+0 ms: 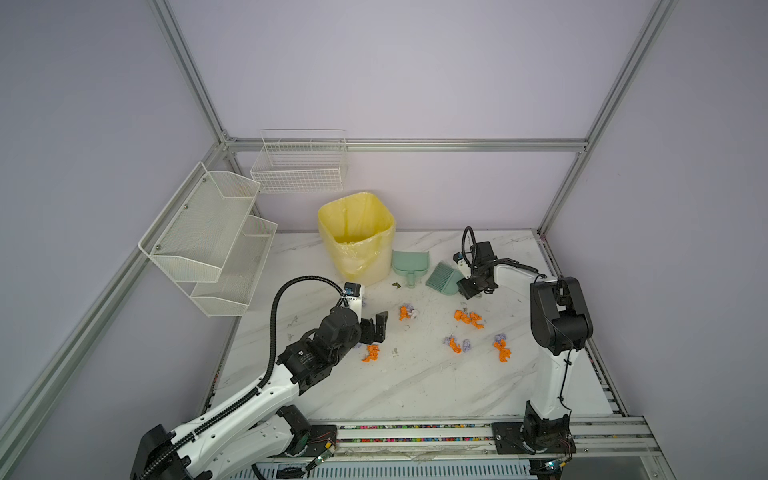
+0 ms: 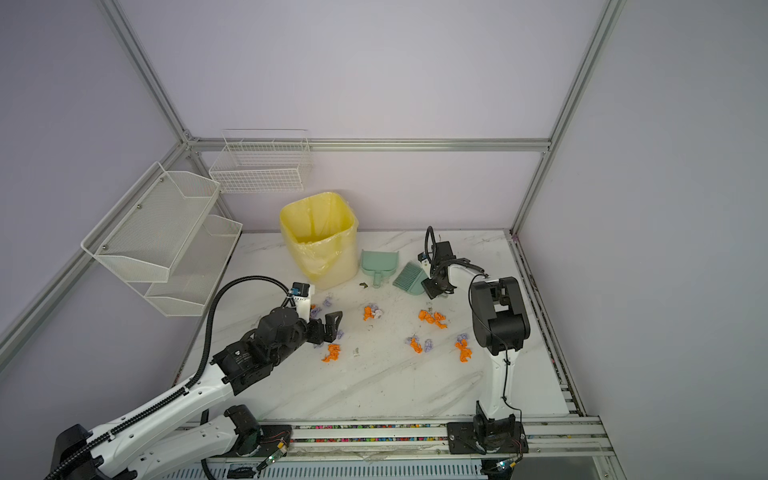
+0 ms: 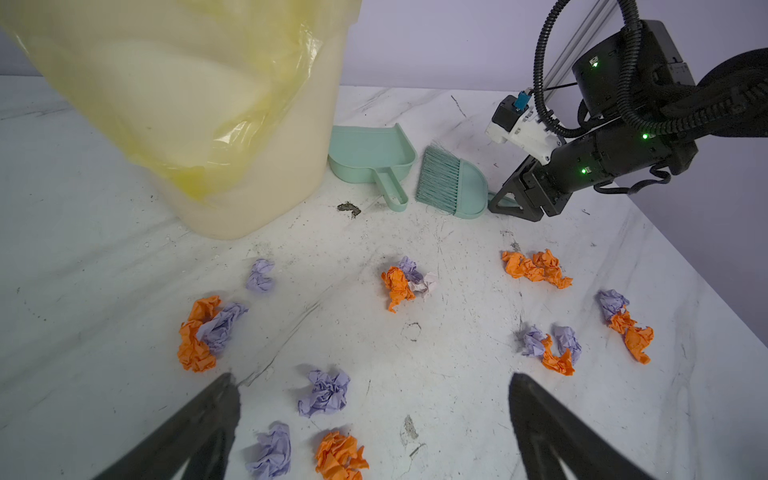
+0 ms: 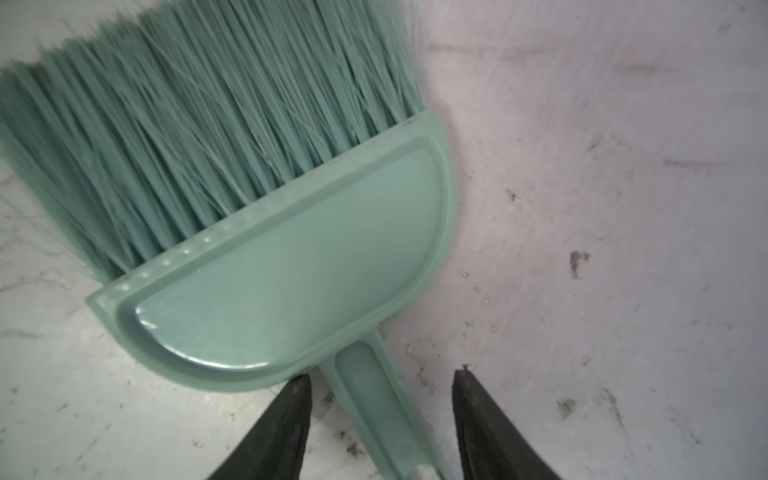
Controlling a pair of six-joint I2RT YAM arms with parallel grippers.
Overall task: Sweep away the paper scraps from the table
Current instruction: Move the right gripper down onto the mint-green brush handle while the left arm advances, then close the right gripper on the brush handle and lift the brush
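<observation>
Several orange and lilac paper scraps (image 1: 468, 318) (image 2: 432, 318) (image 3: 536, 268) lie scattered over the middle of the white marble table (image 1: 415, 386). My left gripper (image 1: 376, 332) (image 2: 330, 328) (image 3: 371, 380) hovers open over the left-hand scraps, with a lilac wad (image 3: 324, 392) on the table between its fingers. At the back, my right gripper (image 1: 467, 291) (image 2: 430, 291) (image 4: 382, 376) is low over the table, its jaws astride the handle (image 4: 374, 399) of a green hand brush (image 1: 440, 278) (image 4: 291, 270). A gap shows on each side of the handle.
A green dustpan (image 1: 409, 262) (image 3: 370, 153) lies left of the brush, beside a yellow-lined bin (image 1: 357, 237) (image 3: 208, 104) at the back. White wire shelves (image 1: 208, 237) and a wire basket (image 1: 299, 166) hang on the left walls. Aluminium rails edge the table.
</observation>
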